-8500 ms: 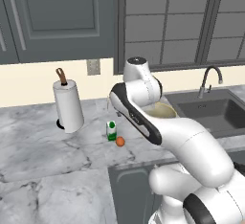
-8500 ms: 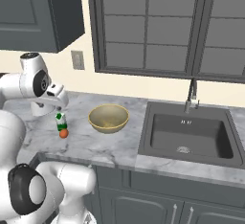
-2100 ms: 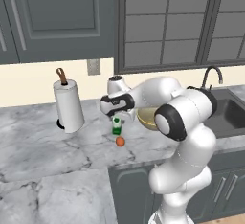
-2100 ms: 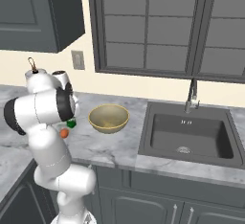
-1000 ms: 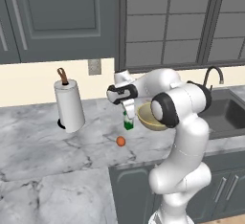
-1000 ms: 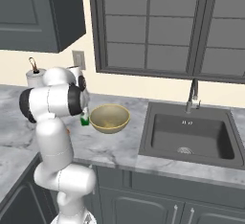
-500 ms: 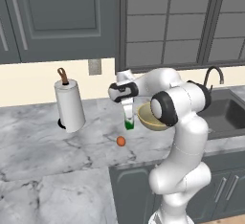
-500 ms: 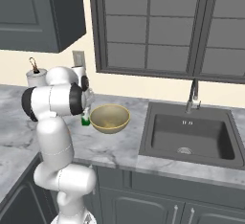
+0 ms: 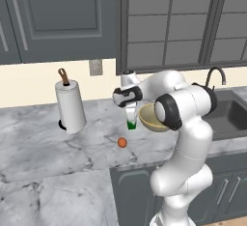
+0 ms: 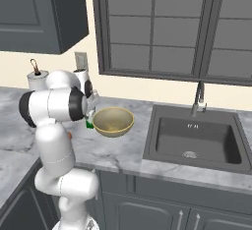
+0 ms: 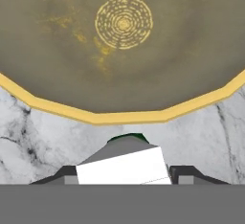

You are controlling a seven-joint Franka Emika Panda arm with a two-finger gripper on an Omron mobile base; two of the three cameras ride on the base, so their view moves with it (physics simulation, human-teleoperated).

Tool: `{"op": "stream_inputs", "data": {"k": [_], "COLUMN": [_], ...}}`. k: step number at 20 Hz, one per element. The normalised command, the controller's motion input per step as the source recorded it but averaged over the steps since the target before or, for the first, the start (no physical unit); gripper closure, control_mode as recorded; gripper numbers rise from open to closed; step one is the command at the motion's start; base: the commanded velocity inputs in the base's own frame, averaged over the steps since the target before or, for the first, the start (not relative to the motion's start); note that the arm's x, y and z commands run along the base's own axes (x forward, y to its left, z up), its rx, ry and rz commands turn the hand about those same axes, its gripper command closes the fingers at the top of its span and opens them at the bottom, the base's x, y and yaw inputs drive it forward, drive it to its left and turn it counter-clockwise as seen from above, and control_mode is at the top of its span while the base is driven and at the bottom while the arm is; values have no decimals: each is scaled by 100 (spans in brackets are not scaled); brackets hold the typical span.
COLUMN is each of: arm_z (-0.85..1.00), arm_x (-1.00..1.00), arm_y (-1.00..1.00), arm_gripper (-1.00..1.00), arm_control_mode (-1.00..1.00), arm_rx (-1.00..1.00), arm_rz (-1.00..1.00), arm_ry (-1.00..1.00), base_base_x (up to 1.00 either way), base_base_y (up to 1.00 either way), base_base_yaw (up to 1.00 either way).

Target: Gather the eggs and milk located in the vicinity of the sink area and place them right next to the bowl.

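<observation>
Left base view, gripper (image 9: 130,115): clamped on the milk (image 9: 130,122), pointing down at the countertop (image 9: 43,143) just left of the bowl (image 9: 150,119).
Left base view, milk: white carton with a green lower band, upright between the fingers; base at or just above the marble, contact not resolvable.
Left base view, bowl: tan-yellow, just right of the carton, partly covered by the arm's dark joint.
Left base view, egg (image 9: 122,143): one orange-brown egg, alone on the marble, in front of and slightly left of the carton, apart from the bowl.
Left base view, paper towel roll (image 9: 70,105): tall, white, upright on a dark stand, well left of the carton, near the wall.
Left base view, sink (image 9: 230,115): dark recessed basin at far right, curved faucet (image 9: 216,77) behind it.
Right base view, bowl (image 10: 113,121): wide and round, on the counter between the arm and the sink (image 10: 196,142).
Right base view, milk (image 10: 90,123): green sliver showing at the bowl's left rim, mostly hidden by the arm.
Hand view, milk (image 11: 125,164): white top with a green edge, seated between the two dark fingertips (image 11: 186,173).
Hand view, bowl (image 11: 119,50): speckled inside with a ringed centre, yellow rim close beyond the carton, a strip of marble between them.
</observation>
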Motion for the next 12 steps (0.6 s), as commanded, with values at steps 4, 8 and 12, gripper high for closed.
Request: {"op": "stream_inputs", "data": {"k": [4,8,12], "arm_z": [-6,-10,-7], "arm_x": [0,0,2], "arm_y": [0,0,0], "arm_gripper": [100,100,-100], "arm_control_mode": [-100,-100,-100], "arm_rx": [0,0,0], "arm_rz": [0,0,0], "arm_ry": [-1,0,0], "base_base_x": [0,0,0], "base_base_y": [0,0,0], "base_base_yaw": [0,0,0]}}
